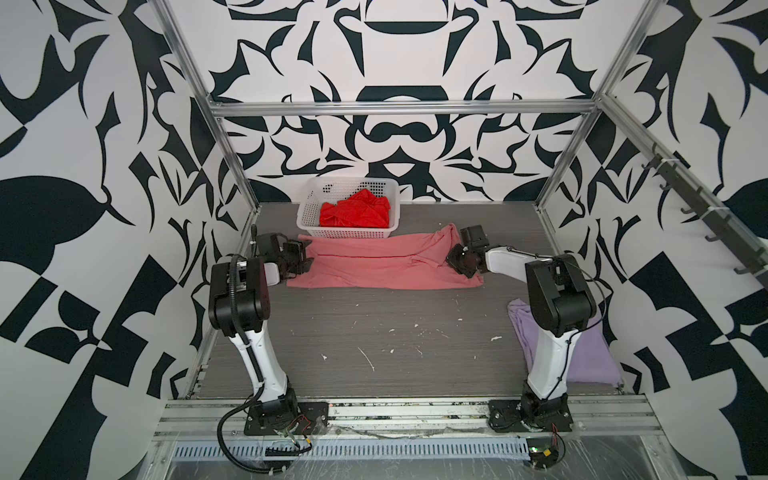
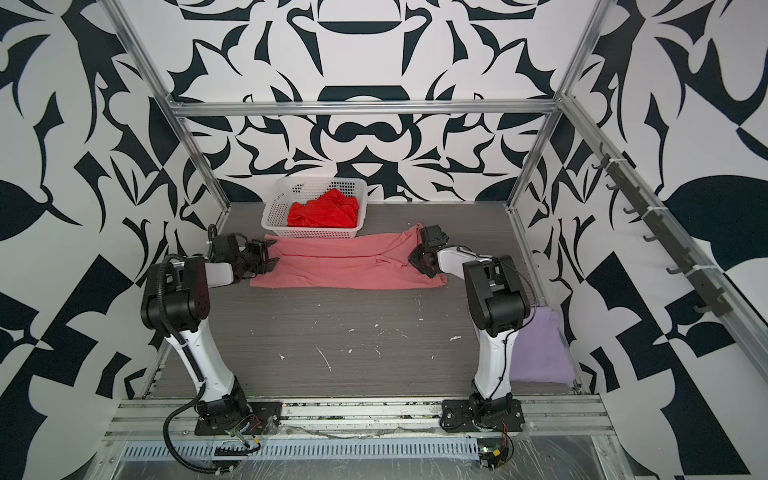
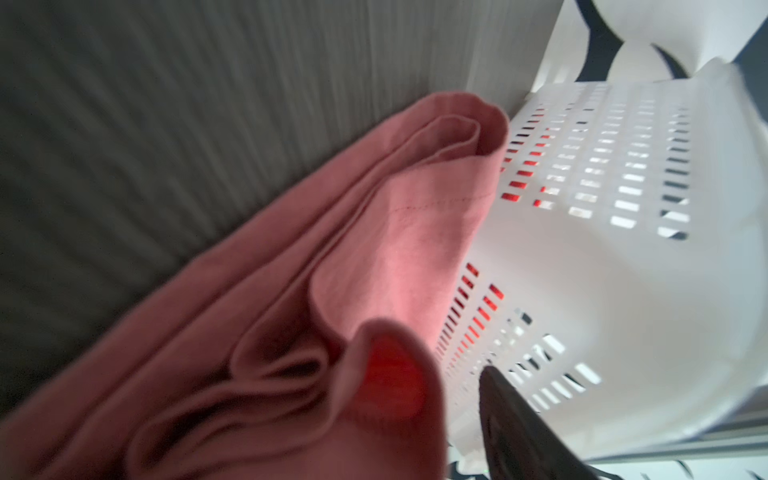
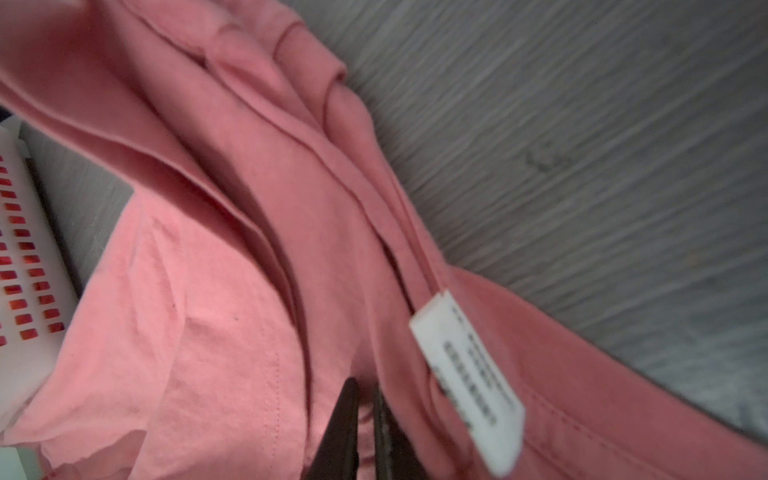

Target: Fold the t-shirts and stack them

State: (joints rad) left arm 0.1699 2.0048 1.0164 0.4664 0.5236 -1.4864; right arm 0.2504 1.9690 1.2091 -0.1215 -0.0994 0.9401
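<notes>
Grey desk (image 1: 374, 332), pink shirt (image 1: 374, 266) spread across its far half: I am taking hold at both ends.
My right fingers (image 4: 338, 432) are clamping cloth beside the neck label (image 4: 469, 382); my left fingers (image 3: 519, 424) are standing apart at the opposite edge and must close before I lift. The basket (image 1: 307, 212) with the red shirt (image 1: 353, 212) is crowding the far edge; the lavender shirt (image 1: 590, 357) is lying folded aside.

We find just one piece of print: a small white label (image 4: 467, 382) hanging from a seam of the pink shirt (image 4: 232, 299), shown in the right wrist view. It carries several short lines of dark lettering, but they are too blurred for us to read a word. We can read no text anywhere else.
</notes>
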